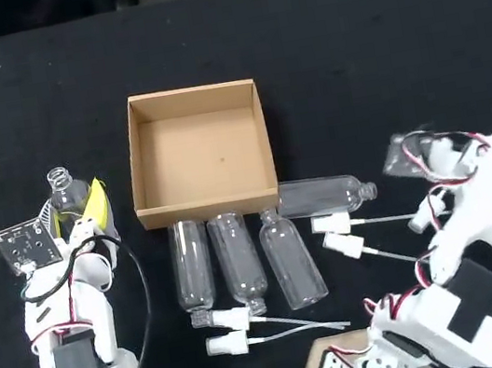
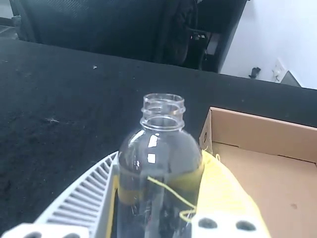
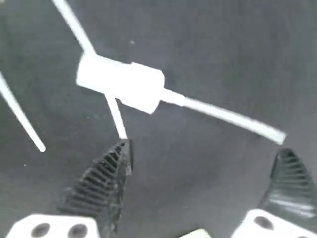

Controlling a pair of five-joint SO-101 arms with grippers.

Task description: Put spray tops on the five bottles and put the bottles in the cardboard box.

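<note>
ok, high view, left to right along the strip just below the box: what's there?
left pincer gripping an uncapped bottle → first lying bottle → second lying bottle → third lying bottle → fourth lying bottle → two spray tops → right arm

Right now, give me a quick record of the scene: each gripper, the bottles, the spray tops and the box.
left gripper: shut on an upright bottle with no spray top, beside the cardboard box
right gripper: open, over a loose spray top
lying bottles: four, uncapped, in front of the box
loose spray tops: five counted on the table
box contents: no bottle yet
</note>
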